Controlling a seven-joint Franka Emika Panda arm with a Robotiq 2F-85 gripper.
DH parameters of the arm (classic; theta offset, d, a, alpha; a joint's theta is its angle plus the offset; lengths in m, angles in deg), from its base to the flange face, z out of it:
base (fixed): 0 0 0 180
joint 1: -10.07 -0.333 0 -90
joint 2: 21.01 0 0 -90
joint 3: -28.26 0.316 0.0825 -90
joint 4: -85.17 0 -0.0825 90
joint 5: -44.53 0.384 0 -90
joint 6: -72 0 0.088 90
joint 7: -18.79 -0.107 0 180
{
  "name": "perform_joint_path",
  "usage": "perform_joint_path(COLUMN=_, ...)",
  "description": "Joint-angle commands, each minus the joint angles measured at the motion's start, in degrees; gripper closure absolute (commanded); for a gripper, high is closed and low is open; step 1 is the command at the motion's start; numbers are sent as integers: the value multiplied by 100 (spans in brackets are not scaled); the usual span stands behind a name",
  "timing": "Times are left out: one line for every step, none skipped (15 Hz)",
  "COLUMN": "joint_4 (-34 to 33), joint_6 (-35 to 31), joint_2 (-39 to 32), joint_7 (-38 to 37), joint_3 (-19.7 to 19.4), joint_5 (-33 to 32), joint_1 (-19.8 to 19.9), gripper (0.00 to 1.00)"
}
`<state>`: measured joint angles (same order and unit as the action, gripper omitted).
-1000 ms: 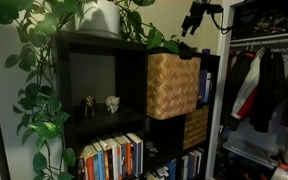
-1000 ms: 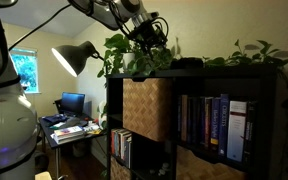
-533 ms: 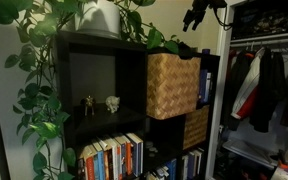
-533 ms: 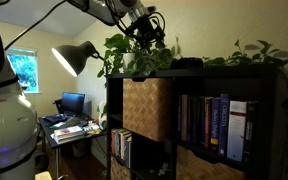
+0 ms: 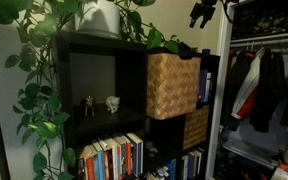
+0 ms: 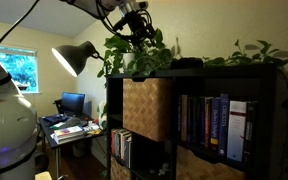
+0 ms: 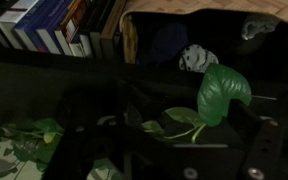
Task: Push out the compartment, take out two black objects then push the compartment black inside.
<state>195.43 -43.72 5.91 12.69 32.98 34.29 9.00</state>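
Observation:
The compartment, a tan woven wicker bin [image 5: 172, 85] [image 6: 147, 108], sits in an upper cell of the black shelf unit [image 5: 104, 45] [image 6: 214, 78]. Its inside is partly visible. A black object [image 6: 189, 63] [image 5: 184, 48] lies on the shelf top among the leaves. My gripper [image 5: 202, 12] [image 6: 134, 20] hangs in the air above the shelf top and the plant, holding nothing. The wrist view is dark. There my gripper [image 7: 174, 150] looks down on the shelf top, its fingers wide apart and open, with green leaves [image 7: 222, 92] below and the wicker edge [image 7: 214, 5] at the top.
A trailing plant [image 5: 44, 90] [image 6: 134, 55] covers the shelf top and one side. Books [image 5: 109, 155] [image 6: 209, 120] fill other cells, and a darker woven bin [image 5: 195, 127] sits lower down. Two small figurines [image 5: 101, 103] stand in the open cell. Clothes [image 5: 264, 85] hang beside the shelf.
My gripper has risen higher above the shelf top and plant. The wicker bin and the black object have not moved.

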Motion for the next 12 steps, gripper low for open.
perform_joint_path(joint_4=741, joint_6=68, joint_2=523, joint_7=-326, joint_3=52, joint_5=244, joint_1=1, gripper=7)
perform_joint_path(joint_4=885, joint_6=75, joint_2=608, joint_7=-390, joint_3=69, joint_5=265, joint_1=15, gripper=26)
perform_joint_path(joint_4=1015, joint_6=90, joint_2=686, joint_7=-441, joint_3=77, joint_5=284, joint_1=23, gripper=33)
perform_joint_path(joint_4=1151, joint_6=70, joint_2=776, joint_7=-491, joint_3=94, joint_5=284, joint_1=36, gripper=40)
perform_joint_path(joint_4=1279, joint_6=29, joint_2=856, joint_7=-556, joint_3=111, joint_5=289, joint_1=43, gripper=47)
perform_joint_path(joint_4=1423, joint_6=-98, joint_2=931, joint_7=-603, joint_3=115, joint_5=309, joint_1=34, gripper=53)
perform_joint_path(joint_4=1551, joint_6=-208, joint_2=1000, joint_7=-659, joint_3=141, joint_5=277, joint_1=49, gripper=61)
perform_joint_path(joint_4=1666, joint_6=-297, joint_2=1045, joint_7=-689, joint_3=150, joint_5=285, joint_1=48, gripper=66)
perform_joint_path(joint_4=1765, joint_6=-338, joint_2=1097, joint_7=-735, joint_3=169, joint_5=281, joint_1=56, gripper=74)
perform_joint_path(joint_4=1881, joint_6=-381, joint_2=1130, joint_7=-771, joint_3=179, joint_5=295, joint_1=53, gripper=80)
perform_joint_path(joint_4=1999, joint_6=-432, joint_2=1174, joint_7=-802, joint_3=188, joint_5=314, joint_1=44, gripper=85)
perform_joint_path(joint_4=2130, joint_6=-498, joint_2=1210, joint_7=-833, joint_3=202, joint_5=335, joint_1=35, gripper=93)
